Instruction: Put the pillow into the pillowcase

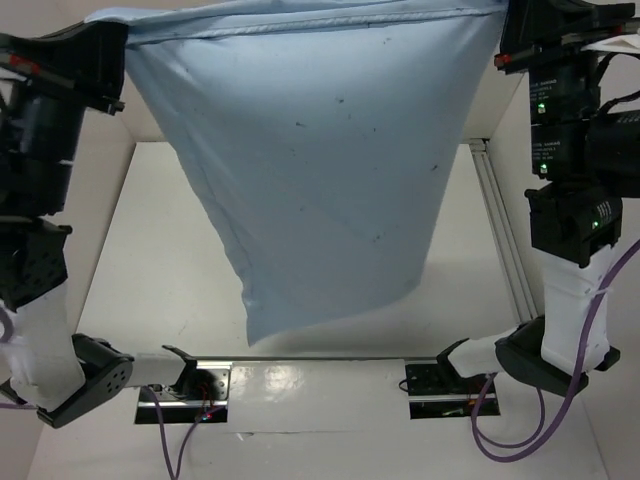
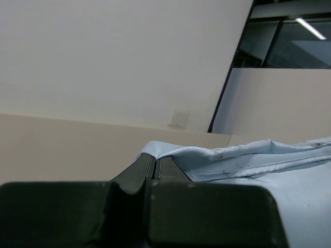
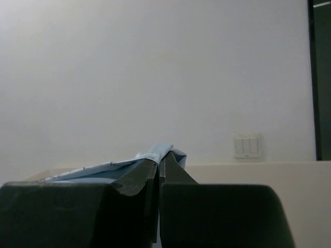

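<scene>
The top view shows the pillowcase (image 1: 320,170) hanging in the air as a wide blue sheet, stretched by its upper hem between the two raised arms, and its lower end is free above the white table (image 1: 150,260). The cloth narrows toward the bottom and has small dark specks. In this view the fingers are hard to see behind the dark arm bodies. The wrist views give this detail. The left gripper (image 2: 155,164) has its jaws pressed together on a folded corner of the hem, and the stitched edge runs away to the right. The right gripper (image 3: 161,164) is also closed tight, with a small blue fold standing up between its fingertips. Each wrist camera looks up at a pale wall, and a wall switch (image 3: 246,145) shows in both. The pillow is not inside the sack, which hangs flat in the top view.
</scene>
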Available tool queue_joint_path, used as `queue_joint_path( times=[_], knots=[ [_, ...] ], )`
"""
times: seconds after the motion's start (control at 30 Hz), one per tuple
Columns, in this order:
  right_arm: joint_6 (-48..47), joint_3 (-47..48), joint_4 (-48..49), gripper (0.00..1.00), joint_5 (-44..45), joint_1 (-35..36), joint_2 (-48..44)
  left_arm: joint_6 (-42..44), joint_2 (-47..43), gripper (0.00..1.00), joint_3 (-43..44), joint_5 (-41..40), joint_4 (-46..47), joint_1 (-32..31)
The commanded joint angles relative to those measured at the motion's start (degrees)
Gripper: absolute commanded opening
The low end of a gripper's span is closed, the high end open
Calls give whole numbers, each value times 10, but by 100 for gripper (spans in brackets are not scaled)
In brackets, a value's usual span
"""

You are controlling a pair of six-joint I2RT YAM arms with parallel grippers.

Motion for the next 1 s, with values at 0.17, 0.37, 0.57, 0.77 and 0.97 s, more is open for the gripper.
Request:
queue_joint_path(
  times=[0.17,0.37,0.57,0.77,0.97],
  knots=[
    [-29,12,34,0,95,-14,65,16,62,0,9,-92,9,9],
    [-7,44,46,0,60,-14,134,42,120,0,28,-117,4,9],
    [63,107,75,0,-28,-14,240,57,138,0,41,-110,4,33],
    [172,145,147,0,-149,-14,303,87,136,0,62,-77,30,33],
    [298,95,195,0,-247,-77,303,66,82,0,35,-2,49,33]
  ],
)
